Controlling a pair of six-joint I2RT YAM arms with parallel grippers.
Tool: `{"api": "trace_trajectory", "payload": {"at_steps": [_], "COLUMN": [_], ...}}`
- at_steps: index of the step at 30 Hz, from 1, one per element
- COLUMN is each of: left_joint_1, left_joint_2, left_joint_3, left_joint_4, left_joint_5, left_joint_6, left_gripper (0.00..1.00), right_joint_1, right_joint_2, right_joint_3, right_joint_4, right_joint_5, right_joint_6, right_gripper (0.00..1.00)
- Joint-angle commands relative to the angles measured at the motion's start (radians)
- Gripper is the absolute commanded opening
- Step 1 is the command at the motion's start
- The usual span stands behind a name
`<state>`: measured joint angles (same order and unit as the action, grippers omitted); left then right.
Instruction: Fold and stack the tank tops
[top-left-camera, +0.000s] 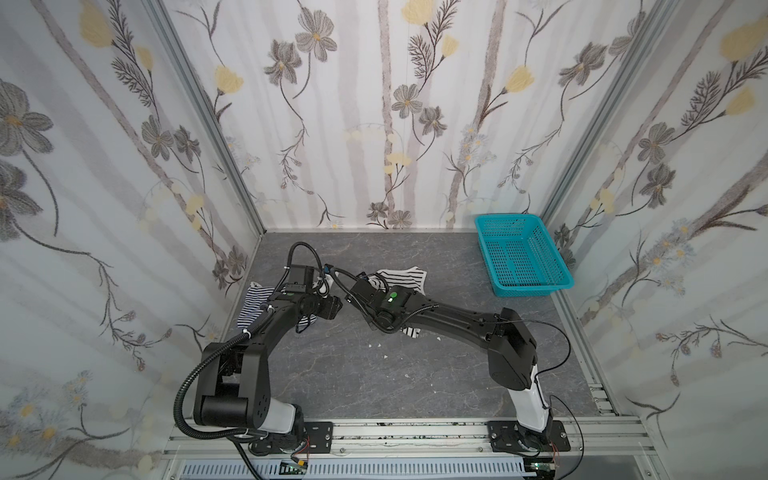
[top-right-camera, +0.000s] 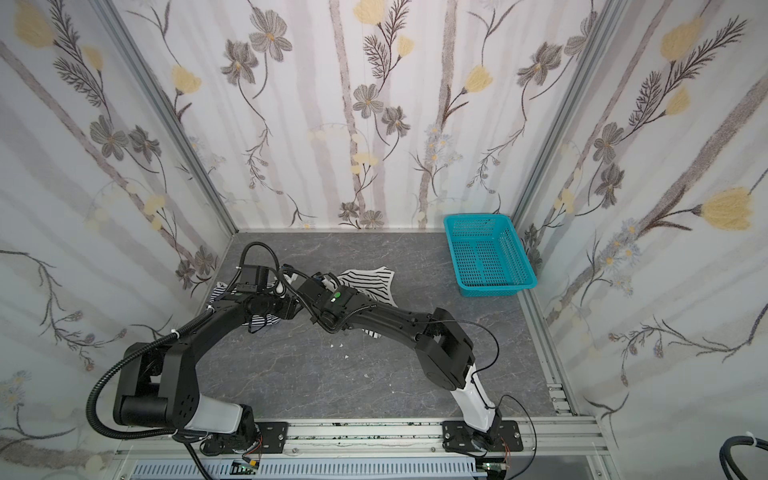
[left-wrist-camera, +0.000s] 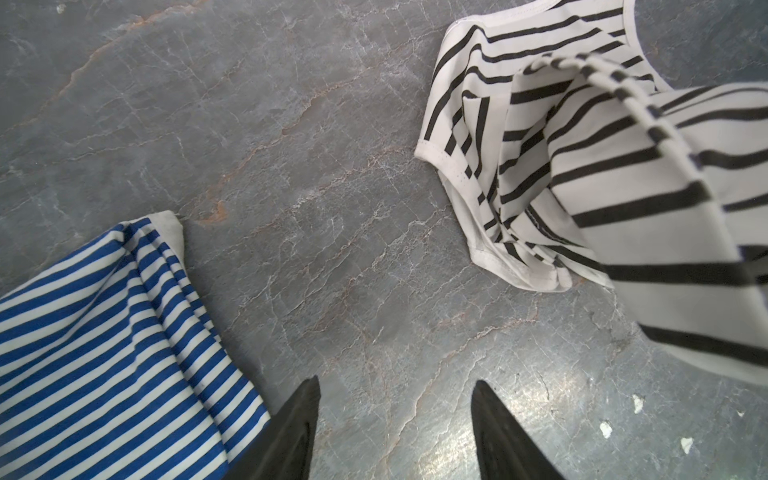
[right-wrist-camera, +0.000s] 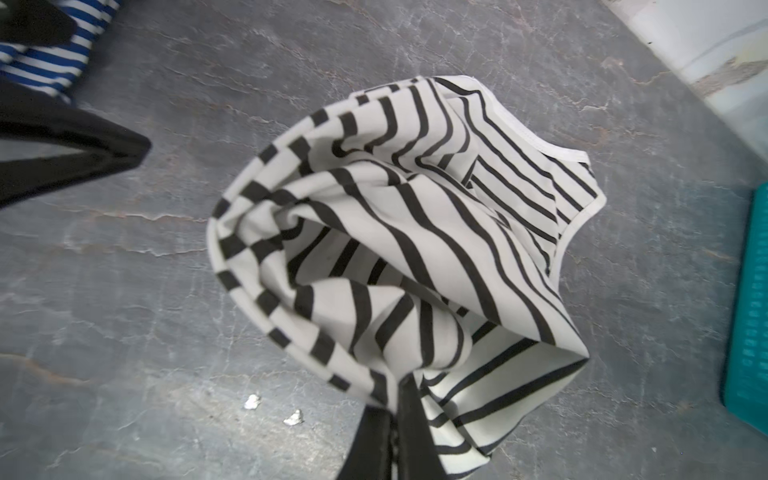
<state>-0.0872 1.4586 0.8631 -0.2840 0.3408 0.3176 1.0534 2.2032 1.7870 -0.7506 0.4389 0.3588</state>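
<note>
one teal basket (top-left-camera: 536, 289) near black-striped top (top-left-camera: 405, 276)

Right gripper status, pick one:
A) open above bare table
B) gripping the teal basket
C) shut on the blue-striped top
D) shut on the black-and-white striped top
D: in the right wrist view the right gripper has its fingers pinched together on a fold of the black-and-white striped top; the blue-striped top lies apart from it.

Left gripper (left-wrist-camera: 397, 380) agape, right gripper (right-wrist-camera: 395, 409) clamped tight.
</note>
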Motion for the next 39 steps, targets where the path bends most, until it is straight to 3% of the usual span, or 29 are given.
{"api": "trace_trajectory", "payload": {"at_steps": [1,8,12,15,18,22,27,33,39], "left_joint_1": [0.010,0.063,0.072,0.073,0.072,0.071,0.071,0.065,-0.011], "left_joint_2": [0.002,-0.006,-0.006,-0.020,-0.052,-0.073,-0.073,-0.060,-0.001], "left_joint_3": [0.010,0.027,0.030,0.028,0.013,-0.010,-0.022,-0.019,-0.045], "left_joint_4": [0.032,0.041,0.045,0.043,0.043,0.043,0.043,0.035,0.007], "left_joint_5": [-0.012,-0.025,-0.017,0.005,0.039,0.054,0.057,0.097,0.148], "left_joint_6": [-0.011,-0.041,-0.054,-0.062,-0.058,-0.050,-0.038,-0.033,0.009], "left_gripper": [0.60,0.60,0.60,0.60,0.61,0.62,0.62,0.62,0.60], "right_joint_1": [-0.028,-0.100,-0.131,-0.154,-0.184,-0.280,-0.391,-0.442,-0.500], "right_joint_2": [-0.052,-0.125,-0.079,-0.071,-0.109,-0.212,-0.334,-0.458,-0.528], "right_joint_3": [0.015,0.190,0.401,0.497,0.486,0.298,-0.027,-0.365,-0.580], "right_joint_4": [0.083,0.178,0.181,0.182,0.184,0.210,0.308,0.399,0.454], "right_joint_5": [-0.185,-0.450,-0.567,-0.610,-0.598,-0.514,-0.550,-0.536,-0.522], "right_joint_6": [0.019,0.039,0.050,0.071,0.107,0.190,0.235,0.246,0.262], "right_gripper": [0.00,0.00,0.00,0.00,0.00,0.00,0.00,0.00,0.00]}}
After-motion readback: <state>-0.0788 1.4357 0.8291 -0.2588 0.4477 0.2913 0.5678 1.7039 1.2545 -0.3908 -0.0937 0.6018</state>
